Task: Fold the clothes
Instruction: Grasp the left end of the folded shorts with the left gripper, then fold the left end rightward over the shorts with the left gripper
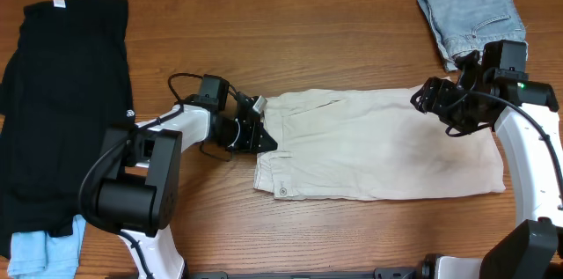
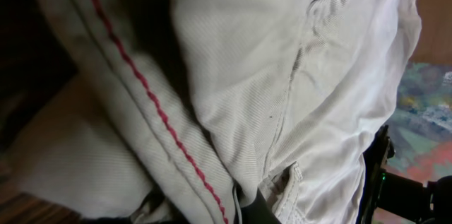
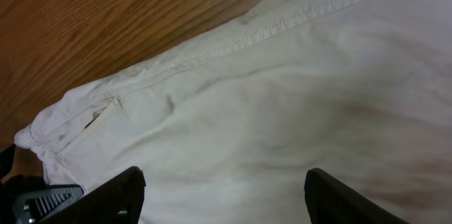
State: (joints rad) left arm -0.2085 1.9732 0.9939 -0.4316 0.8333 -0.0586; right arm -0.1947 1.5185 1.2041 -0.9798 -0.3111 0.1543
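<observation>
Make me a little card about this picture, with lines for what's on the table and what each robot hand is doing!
table: brown wood
middle: beige shorts, spread out
left gripper: shut on the shorts' waistband end
right gripper: open, over the shorts' leg end
far left: black T-shirt
top right: folded denim garment
bottom left: light-blue cloth

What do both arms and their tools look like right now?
Left arm and right arm: white links, black joint housings, a black cable along each. Left tool and right tool are black; a green light glows beside the right one.
</observation>
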